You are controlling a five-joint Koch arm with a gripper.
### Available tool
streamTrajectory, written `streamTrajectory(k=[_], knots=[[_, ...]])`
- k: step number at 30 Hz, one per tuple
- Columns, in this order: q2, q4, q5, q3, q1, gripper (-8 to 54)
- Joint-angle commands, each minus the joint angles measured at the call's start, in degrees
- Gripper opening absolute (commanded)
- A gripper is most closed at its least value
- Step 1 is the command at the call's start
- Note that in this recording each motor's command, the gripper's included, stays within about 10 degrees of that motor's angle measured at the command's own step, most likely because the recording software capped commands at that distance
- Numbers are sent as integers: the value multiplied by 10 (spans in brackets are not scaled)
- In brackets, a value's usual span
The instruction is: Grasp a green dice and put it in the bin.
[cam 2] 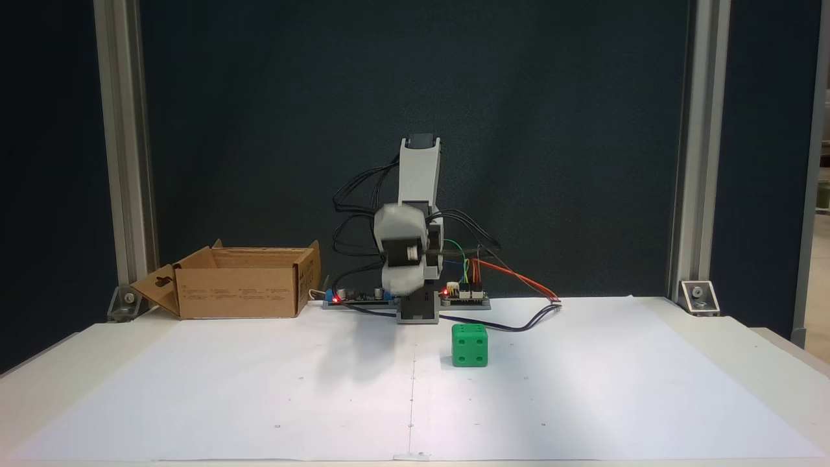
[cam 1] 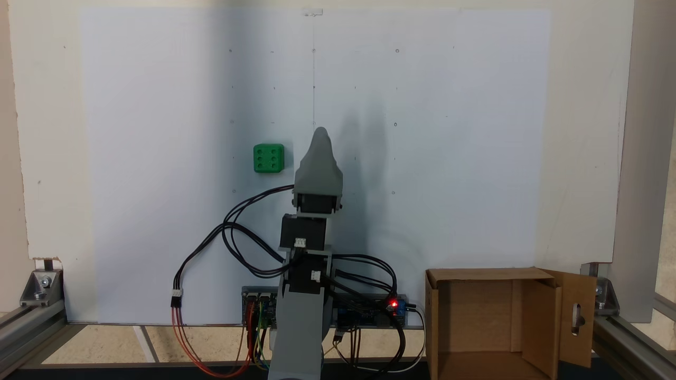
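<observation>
Resting on the white sheet (cam 1: 422, 132), the dice (cam 1: 269, 158) lies in a fixed view from above at about ten o'clock from the gripper (cam 1: 320, 136), near it but not touching. Six pips face up there. In a fixed view from the front the dice (cam 2: 469, 346) sits at roughly five o'clock from the blurred gripper (cam 2: 402, 259), with a four-pip face toward the camera.

From above, the grey tip points to twelve o'clock, and just one tapered tip can be made out; from the front the gripper is smeared, so I cannot tell whether its jaws are spread or pressed together. Nothing shows between them.

The bin (cam 1: 491, 316) stands open at the sheet's edge, at about four o'clock from the gripper in the view from above, well apart from the dice; its slotted flap (cam 1: 578, 316) hangs outward. From the front the bin (cam 2: 243, 282) is at nine o'clock from the arm's base (cam 2: 418, 311), beside the circuit boards (cam 2: 463, 295). Black and coloured cables (cam 1: 237, 237) loop off the arm.
</observation>
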Motion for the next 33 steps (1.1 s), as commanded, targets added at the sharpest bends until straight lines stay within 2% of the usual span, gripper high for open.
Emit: streamTrajectory(k=[1,22,30,33], knots=[[60,90,-26,-39,0,432],[59,932,1,-473,-20,432],[53,1189,17,-615,-41,432],[15,1295,19,-687,-47,431]])
